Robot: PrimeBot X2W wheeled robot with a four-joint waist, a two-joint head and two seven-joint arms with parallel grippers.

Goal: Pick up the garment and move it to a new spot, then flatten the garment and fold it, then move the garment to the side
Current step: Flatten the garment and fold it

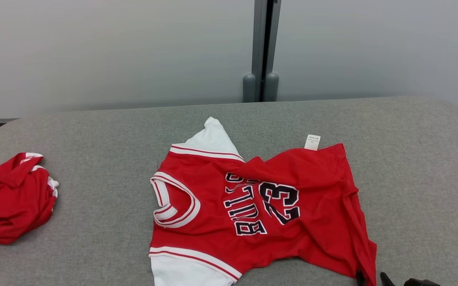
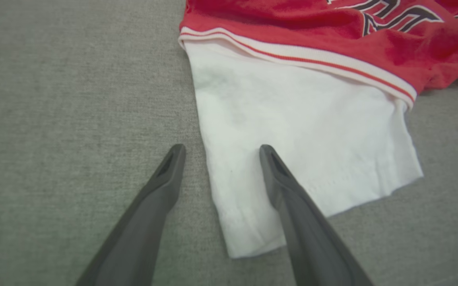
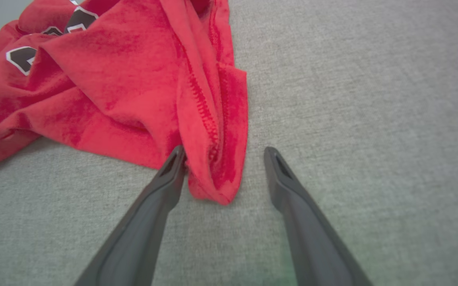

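The left jaws stood wide and empty astride the edge of the white sleeve (image 2: 292, 131), the right jaws equally wide astride a bunched hem corner (image 3: 213, 171). The garment (image 1: 253, 206) lay rumpled in the middle of the table (image 1: 412, 159); closing on that bunch might trap its folds, leaving creases.

Looks down on a grey felt-like tabletop (image 2: 54, 99) where the white sleeve (image 2: 292, 131) of a red basketball jersey (image 2: 332, 24) lies flat, joined to the red body by a white band (image 2: 292, 53) with a thin red stripe. Finds the left gripper (image 2: 221, 147) spread wide and straddling the sleeve's long edge, one fingertip (image 2: 172, 161) over bare grey surface, the other over white cloth. Cannot tell whether either tip touches down.
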